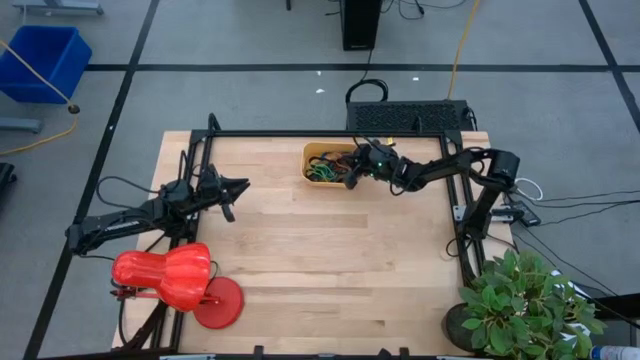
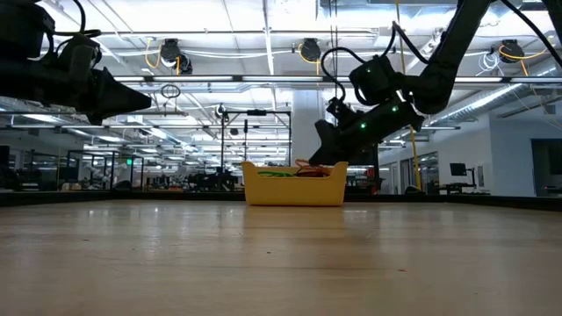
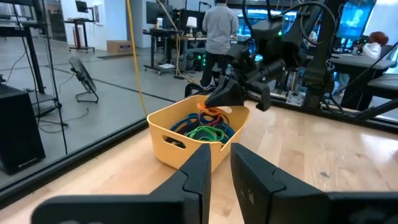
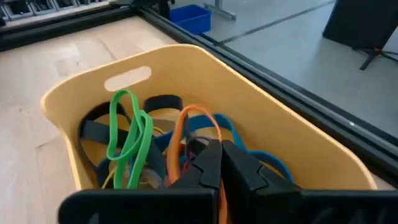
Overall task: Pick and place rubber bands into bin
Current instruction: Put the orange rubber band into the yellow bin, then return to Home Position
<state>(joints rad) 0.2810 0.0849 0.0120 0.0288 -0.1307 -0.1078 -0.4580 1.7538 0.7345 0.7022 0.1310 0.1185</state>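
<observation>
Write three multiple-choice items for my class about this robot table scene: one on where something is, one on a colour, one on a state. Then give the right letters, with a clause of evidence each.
1. Where is the right gripper?
A. Over the bin's edge
B. Beside the red lamp
C. At the table's near left corner

2. What colour is the band draped highest against the bin's handle end?
A. White
B. Green
C. Purple

3. How do the left gripper's jaws stand?
A. Clamped on a band
B. Shut on the bin's rim
C. Slightly apart, holding nothing

Answers:
1 A: the high view shows the right gripper at the bin, far from the red lamp.
2 B: the right wrist view shows a green band looped up near the handle slot.
3 C: the left wrist view shows the left gripper with a narrow gap and nothing between.
</observation>
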